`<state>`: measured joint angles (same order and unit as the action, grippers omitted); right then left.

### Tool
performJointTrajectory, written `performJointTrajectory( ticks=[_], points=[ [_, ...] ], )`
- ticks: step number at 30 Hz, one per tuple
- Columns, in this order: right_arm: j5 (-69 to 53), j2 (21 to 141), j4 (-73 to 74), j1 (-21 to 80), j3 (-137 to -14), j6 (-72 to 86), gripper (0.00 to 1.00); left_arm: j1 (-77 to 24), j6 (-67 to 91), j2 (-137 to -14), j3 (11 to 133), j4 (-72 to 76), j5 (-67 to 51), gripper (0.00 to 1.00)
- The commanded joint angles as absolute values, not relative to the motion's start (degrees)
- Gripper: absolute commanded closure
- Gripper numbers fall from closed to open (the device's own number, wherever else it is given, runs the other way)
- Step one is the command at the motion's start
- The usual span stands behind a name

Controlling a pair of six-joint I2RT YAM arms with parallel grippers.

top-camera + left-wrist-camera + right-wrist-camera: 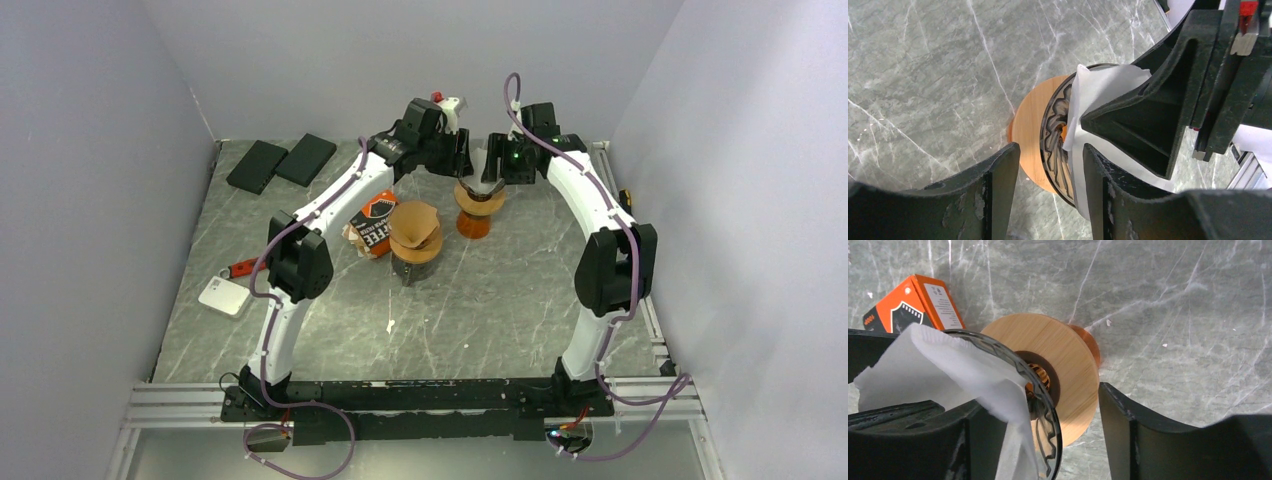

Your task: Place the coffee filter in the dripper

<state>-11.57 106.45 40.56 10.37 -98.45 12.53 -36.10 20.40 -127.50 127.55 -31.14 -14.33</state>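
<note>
Filter [1098, 90], white paper, sits partly in the dripper [480, 196] at far-centre of the table [480, 310]. It isn't seated flat: in the R wrist view its edge drapes out over the glass rim. Dripper has a wood collar [1068, 355] and stands on an orange base [1091, 340].

R gripper [1040, 400]: jaws wide apart, straddling the dripper rim. One finger [1143, 125] lies inside the cone on the paper, the other is outside, beside the collar. Not clamped on anything.

L gripper [1050, 150]: jaws also apart, w/ the dripper rim and collar showing in the gap. Its right-hand finger [1108, 195] is up against the filter's outer fold; can't tell if it's actually touching. The other finger is clear of the collar.

Both grippers meet over the dripper from opposite sides, L from the left, R from the right.

Just left and nearer: 2nd dripper [415, 235] w/ a brown filter in it, and an orange box [372, 222] beside that. Two black blocks [282, 162] lie at the far-left corner.
</note>
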Motion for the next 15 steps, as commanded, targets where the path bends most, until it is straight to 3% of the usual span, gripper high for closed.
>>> performJointTrajectory(
  ticks=[1,12,15],
  points=[
    [-10.5,106.6,38.2,10.7,-98.0,12.1,0.36,-36.3,18.9,-128.4,129.9,-30.5,-14.4,0.46],
    [-8.9,105.9,38.0,10.8,-95.2,11.5,0.56,-36.3,16.2,-128.4,128.4,-31.0,-11.2,0.49],
    [-9.1,105.8,38.1,10.8,-95.3,11.5,0.56,-36.3,16.1,-128.3,128.4,-30.7,-11.3,0.49]
  ],
)
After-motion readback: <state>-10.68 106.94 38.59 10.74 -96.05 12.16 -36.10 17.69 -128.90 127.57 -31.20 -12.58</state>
